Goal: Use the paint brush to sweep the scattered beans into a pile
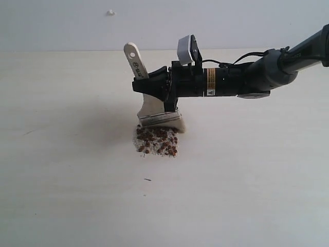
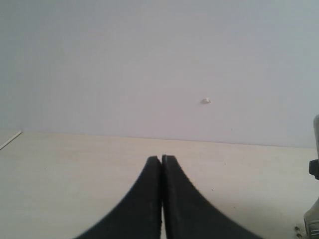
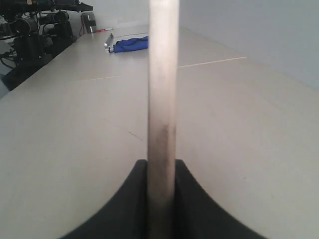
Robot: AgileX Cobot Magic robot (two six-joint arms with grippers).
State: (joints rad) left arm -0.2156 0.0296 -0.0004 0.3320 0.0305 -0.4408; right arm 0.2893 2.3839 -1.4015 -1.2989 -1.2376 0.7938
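Exterior view has the right gripper (image 1: 151, 86) reaching in from the right edge of the frame to just left of centre, its jaws clenched on the paint brush (image 1: 153, 107) across the wide lower part of the wood, above the silver ferrule (image 1: 159, 120); a grip that low probably gives firm control of the head, so pressure goes straight into the bristles (image 1: 180, 126) instead of flexing the long handle (image 1: 134, 59), which leans up and to the left above the jaws; the brush stands nearly upright with its bristles down on the table (image 1: 247, 170), a posture that suits dragging rather than lifting; the beans (image 1: 158, 140) lie directly below the brush head in the frame, touching the bristle line, gathered with whitish crumbs into one compact patch about as wide as the head — so they sit below the jaws, close to them but separated by ferrule and bristles, and the jaws themselves touch no bean; one dark speck lies apart lower in the frame, too small to tell whether it is a bean; by the look of it the sweeping is close to done; the right wrist view confirms the hold, the pale wood rising straight up the middle of the frame between the two black jaws; the left wrist view shows the left gripper (image 2: 161, 164) with its jaws pressed together on nothing, low in the frame over bare tabletop — parked, it seems, to leave the work to the other arm
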